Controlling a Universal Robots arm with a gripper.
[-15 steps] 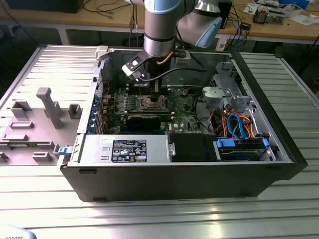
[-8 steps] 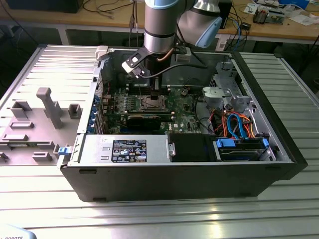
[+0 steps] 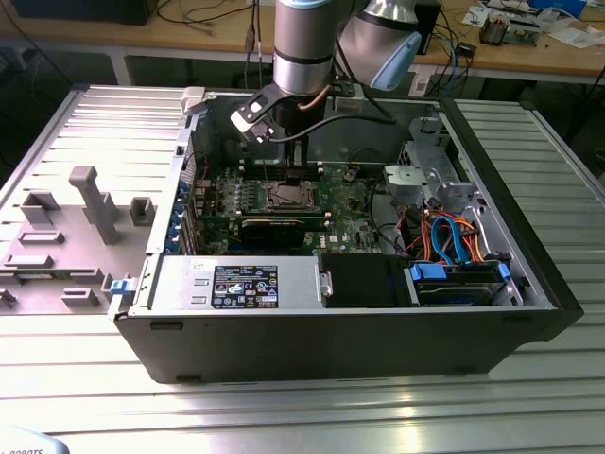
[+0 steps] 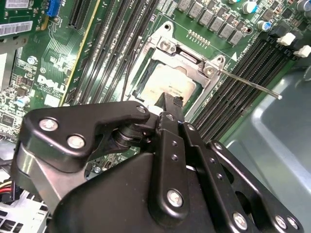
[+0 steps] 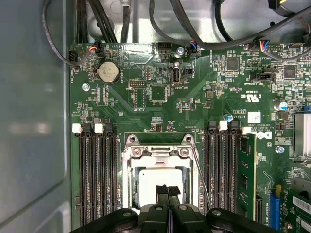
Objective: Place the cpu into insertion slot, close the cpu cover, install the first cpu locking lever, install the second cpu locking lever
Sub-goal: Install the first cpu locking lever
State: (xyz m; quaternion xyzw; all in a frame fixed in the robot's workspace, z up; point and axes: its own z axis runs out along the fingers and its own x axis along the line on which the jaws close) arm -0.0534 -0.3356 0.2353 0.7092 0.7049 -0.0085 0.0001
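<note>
gripper (image 5: 168, 191) pinched closed, empty, just above cpu (image 5: 146, 184) | risk: might scuff the chip or skid off loose locking lever (image 4: 248, 82)

Bright, even overhead light; glare streaks on the ribbed table (image 3: 378, 411), well away from the gripper (image 3: 282, 159). Interior of the case (image 3: 331, 345) under the tool sits dimmer. In the first wrist view the cpu (image 5: 146, 182) top washes pale at the fingertips (image 5: 163, 190).
</note>
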